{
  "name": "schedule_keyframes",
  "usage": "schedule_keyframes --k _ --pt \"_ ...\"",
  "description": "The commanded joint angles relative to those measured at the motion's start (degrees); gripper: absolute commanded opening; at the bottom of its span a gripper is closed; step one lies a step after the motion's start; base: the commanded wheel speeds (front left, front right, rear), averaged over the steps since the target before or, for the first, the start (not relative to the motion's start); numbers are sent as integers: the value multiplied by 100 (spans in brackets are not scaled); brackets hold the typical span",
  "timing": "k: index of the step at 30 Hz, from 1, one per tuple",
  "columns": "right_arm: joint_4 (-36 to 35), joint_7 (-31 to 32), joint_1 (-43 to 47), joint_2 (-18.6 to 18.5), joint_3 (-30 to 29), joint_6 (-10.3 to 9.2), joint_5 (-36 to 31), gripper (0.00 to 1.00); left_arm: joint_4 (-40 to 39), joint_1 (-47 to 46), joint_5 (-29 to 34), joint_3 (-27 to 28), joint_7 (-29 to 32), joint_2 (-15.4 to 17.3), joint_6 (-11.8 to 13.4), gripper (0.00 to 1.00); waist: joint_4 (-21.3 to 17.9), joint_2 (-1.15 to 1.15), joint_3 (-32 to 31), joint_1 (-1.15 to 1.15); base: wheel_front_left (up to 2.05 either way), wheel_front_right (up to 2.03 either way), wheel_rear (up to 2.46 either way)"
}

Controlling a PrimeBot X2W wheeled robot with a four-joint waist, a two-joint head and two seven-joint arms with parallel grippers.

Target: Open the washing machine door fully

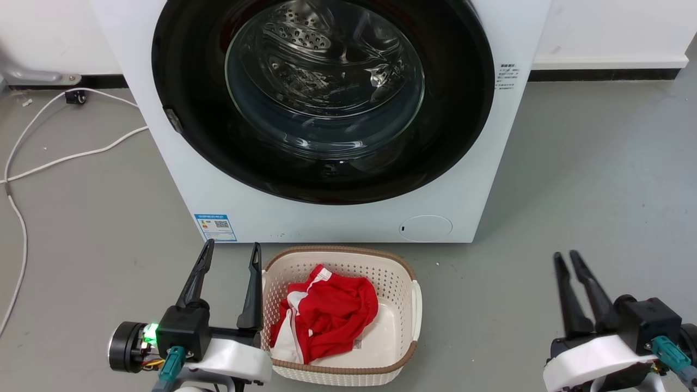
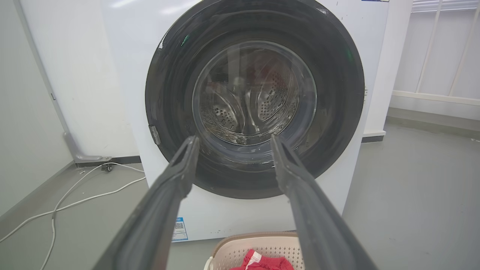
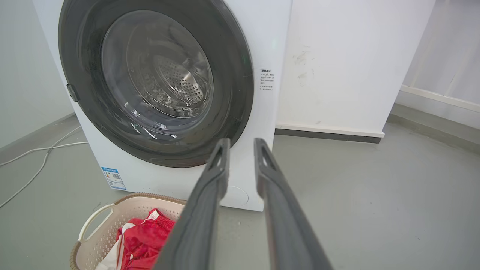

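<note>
Washer closed, arms waiting: the washing machine door (image 1: 324,92) sits flush in the front of the white washing machine (image 1: 337,218), by all signs shut, while your two end effectors hang low before it, well apart from the glass. The left end effector (image 1: 232,245) has its fingers spread wide and holds nothing. The right end effector (image 1: 566,253) has its fingers only narrowly parted and is also empty. A laundry basket (image 1: 416,305) with a red garment (image 1: 332,310) stands on the floor (image 1: 572,163) between them, just before the machine

You look to be at the first step, with the reach not yet made. The next move likely calls for closing the right end effector's fingers and turning it while the left stays still, and only later reaching the small grey tab (image 1: 173,121) on the door's left rim, catching that edge and drawing it outward in an arc, presumably about a hinge on the far side, while passing above the basket

The head view gives you both end effectors and the basket together. The left wrist view faces the door squarely, with the tab left of its fingers. The right wrist view adds the machine's right edge, a small printed sticker (image 3: 267,80) and the wall (image 3: 337,56) beyond
</note>
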Motion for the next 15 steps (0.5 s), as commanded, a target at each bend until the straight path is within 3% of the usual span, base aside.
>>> schedule_keyframes --k 1,6,10,12,15 --pt "-3 -21 21 5 -3 -4 35 0 -8 27 -18 -11 -15 5 19 100 3 0 -1 0 0 0 0" --pt "-2 -85 12 5 -22 -4 251 0 -8 48 -42 -4 -15 -5 18 100 12 0 1 0 0 0 0" --pt "19 -237 -57 5 -39 -4 865 0 -8 35 -41 1 -15 -10 13 100 19 0 9 0 0 0 0" --pt "85 -370 -98 4 -80 -4 1676 0 -17 24 -46 -3 -15 -12 8 100 26 0 19 0 0 0 0" --pt "195 -568 -234 7 5 -3 3582 0 -38 7 -53 -1 -15 -14 3 100 26 0 39 0 0 0 0"
